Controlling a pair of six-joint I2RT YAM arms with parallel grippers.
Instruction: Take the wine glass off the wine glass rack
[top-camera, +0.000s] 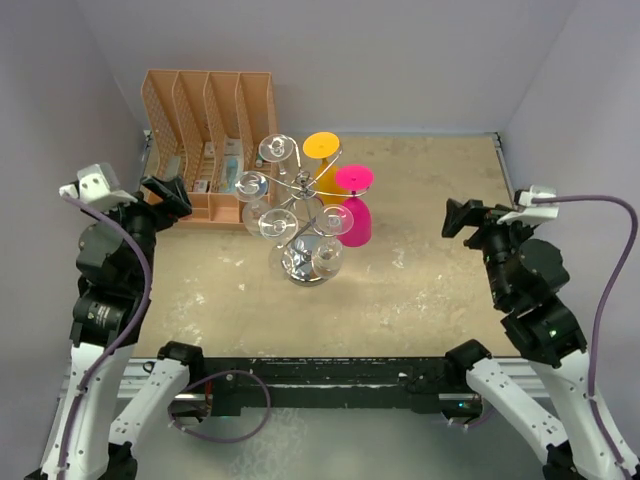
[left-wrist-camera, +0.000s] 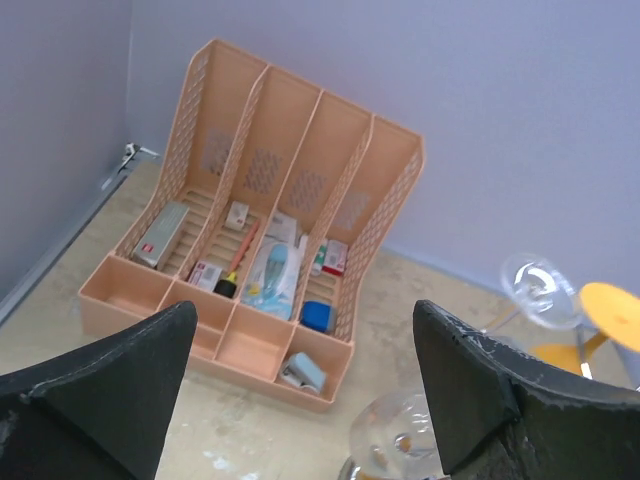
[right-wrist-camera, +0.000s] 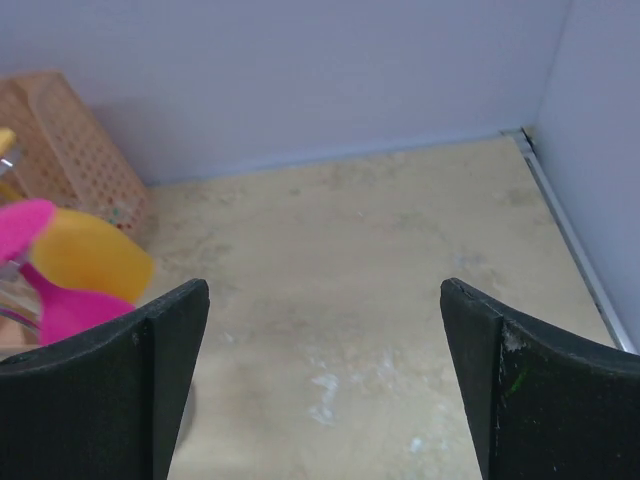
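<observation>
The shiny silver wire rack (top-camera: 306, 190) with curled arms stands in the middle of the sandy table (top-camera: 430, 290). Several clear wine glasses (top-camera: 276, 222) and one pink wine glass (top-camera: 357, 215) hang on it upside down, just beside the orange slotted file organizer (top-camera: 205, 120). The left gripper (top-camera: 168, 195) and the right gripper (top-camera: 460, 218) both have their jaws apart and hold nothing, each well away from the rack. The reach seems not yet begun. Next, one arm probably must approach a glass, close on its stem, and slide it outward along the wire.
</observation>
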